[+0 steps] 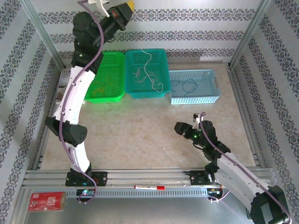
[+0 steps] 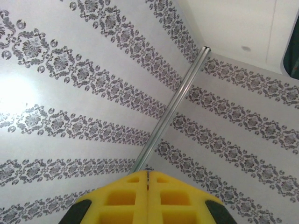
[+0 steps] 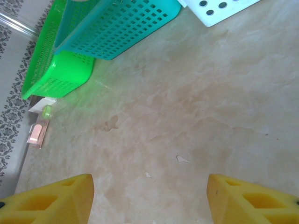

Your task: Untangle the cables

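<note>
Three baskets stand side by side along the far edge of the table [image 1: 140,126]: green basket [image 1: 114,56] left, teal basket [image 1: 146,51] middle, light blue basket [image 1: 194,99] right. White cables [image 1: 148,73] lie as loose curly strands inside the teal basket. Blue cables [image 1: 184,85] lie curled on the floor of the light blue basket. Yellow-green cables [image 1: 103,86] show only faintly in the green basket and are hard to make out against the mesh. Left gripper [image 1: 122,11] is raised high, beyond the far edge near where the green and teal baskets meet and against the patterned wall. In the left wrist view its yellow fingers [image 2: 126,200] are pressed together with the seam between them closed, aimed at a metal post [image 2: 173,105] in the wall corner. Right gripper [image 1: 183,129] hangs low over the right near part of the table, well apart from all three baskets. In the right wrist view its yellow fingers [image 3: 51,198] are spread wide, with bare tabletop between them. Red marker [image 1: 149,187] lies on the front rail, between the two arm bases. Red packet [image 1: 46,201] lies at the near left corner.
</note>
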Controlling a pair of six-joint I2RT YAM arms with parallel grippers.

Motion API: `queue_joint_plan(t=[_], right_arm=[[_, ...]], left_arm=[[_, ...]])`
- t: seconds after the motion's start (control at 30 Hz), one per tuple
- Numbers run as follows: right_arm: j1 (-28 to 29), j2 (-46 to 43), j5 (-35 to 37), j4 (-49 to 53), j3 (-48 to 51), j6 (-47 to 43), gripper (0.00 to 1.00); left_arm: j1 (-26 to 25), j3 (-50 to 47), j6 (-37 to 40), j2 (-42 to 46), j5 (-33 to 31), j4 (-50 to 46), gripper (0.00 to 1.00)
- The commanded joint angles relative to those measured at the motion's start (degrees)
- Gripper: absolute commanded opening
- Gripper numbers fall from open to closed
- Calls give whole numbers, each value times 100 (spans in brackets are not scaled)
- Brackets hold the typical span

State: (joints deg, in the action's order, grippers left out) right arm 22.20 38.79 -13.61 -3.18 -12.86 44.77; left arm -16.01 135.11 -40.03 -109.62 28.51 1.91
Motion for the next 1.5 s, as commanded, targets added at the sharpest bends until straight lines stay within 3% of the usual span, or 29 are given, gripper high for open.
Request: queue_joint_plan(t=[0.0, 0.23, 0.43, 0.53, 0.73, 0.83, 0.9, 0.97, 1.0, 1.07, 1.27, 1.47], right_arm=[[-120, -206, -172, 295, 56, -118, 65], [-319, -460, -291, 528, -2, -148, 65], [-415, -602, -353, 624, 8, -140, 65], [-429, -657, -371, 659, 4, -123, 65], [-443, -702, -428, 706, -49, -114, 65], [-443, -702, -480, 763, -131, -128, 65], [-444, -723, -507, 845, -220, -151, 65], [-437, -807, -496, 1001, -325, -199, 65], [-443, -854, -486, 1110, -375, -224, 65], [-444, -962, -458, 1320, -512, -283, 65], [-452, -1014, -396, 1575, -834, -429, 66], [-488, -706, -400, 1779, -1229, -787, 76]], left_arm=[[89, 490, 68, -258, 57, -178, 0], [95, 885, -49, -734, 24, -140, 0], [102, 647, -41, -911, 233, -165, 0], [98, -147, 9, -742, 338, -25, 0], [105, -2756, 239, -80, 45, 768, 0], [102, -3274, 437, -158, -12, 631, 2], [106, -3337, 454, -278, 52, 524, 16], [99, -3136, 486, -383, 169, 295, 53], [102, -3014, 520, -385, 164, 158, 65], [103, -2722, 631, -350, 203, -84, 100], [102, -2270, 1069, -6, 374, -934, 100], [106, -4317, 1138, 1360, 372, -229, 100]])
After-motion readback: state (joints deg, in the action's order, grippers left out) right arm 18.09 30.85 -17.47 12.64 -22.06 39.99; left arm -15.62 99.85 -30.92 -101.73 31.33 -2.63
